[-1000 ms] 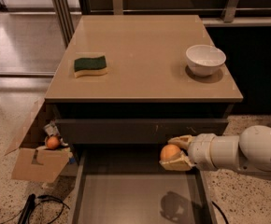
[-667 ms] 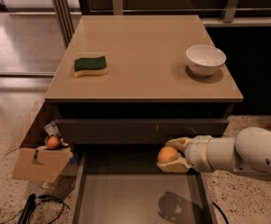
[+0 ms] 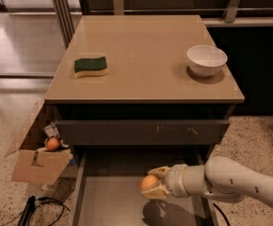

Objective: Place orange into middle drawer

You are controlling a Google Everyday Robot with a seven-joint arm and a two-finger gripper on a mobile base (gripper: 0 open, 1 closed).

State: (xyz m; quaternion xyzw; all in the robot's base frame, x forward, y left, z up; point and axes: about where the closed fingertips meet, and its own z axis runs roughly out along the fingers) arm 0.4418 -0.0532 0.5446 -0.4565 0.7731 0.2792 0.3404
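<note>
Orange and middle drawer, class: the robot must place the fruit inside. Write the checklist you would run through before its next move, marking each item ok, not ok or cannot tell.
1. Orange held: ok, the jaws of the gripper are closed on it.
2. Middle drawer open: ok, pulled out, floor showing.
3. Gripper over the drawer: ok, it hovers above the right half.
4. Landing spot free: ok, only a shadow lies on the floor beneath.
5. Orange resting on the floor: not ok, it hangs above its shadow.
6. Room beside the drawer's right wall: cannot tell, the arm hides it.
</note>
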